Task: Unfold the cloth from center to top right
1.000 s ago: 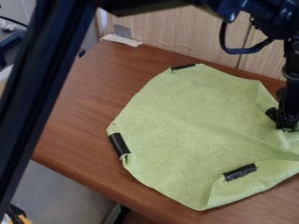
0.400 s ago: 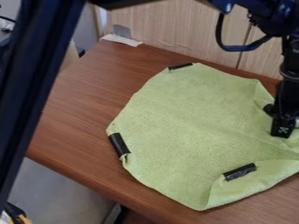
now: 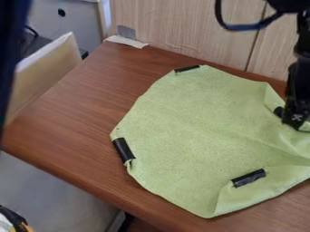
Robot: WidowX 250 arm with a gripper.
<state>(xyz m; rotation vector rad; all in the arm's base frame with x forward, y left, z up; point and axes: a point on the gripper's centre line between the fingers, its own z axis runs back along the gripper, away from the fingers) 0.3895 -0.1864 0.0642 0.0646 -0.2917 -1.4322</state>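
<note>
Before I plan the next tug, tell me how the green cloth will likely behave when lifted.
The green cloth looks floppy: its edges curl and ripple, so it would probably drape rather than hold shape. Being thin, it is likely light, though the black tape strips may stiffen its edges locally.

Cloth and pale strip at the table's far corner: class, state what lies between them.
Only bare brown tabletop lies between the cloth and the pale strip, as the camera view shows.
</note>
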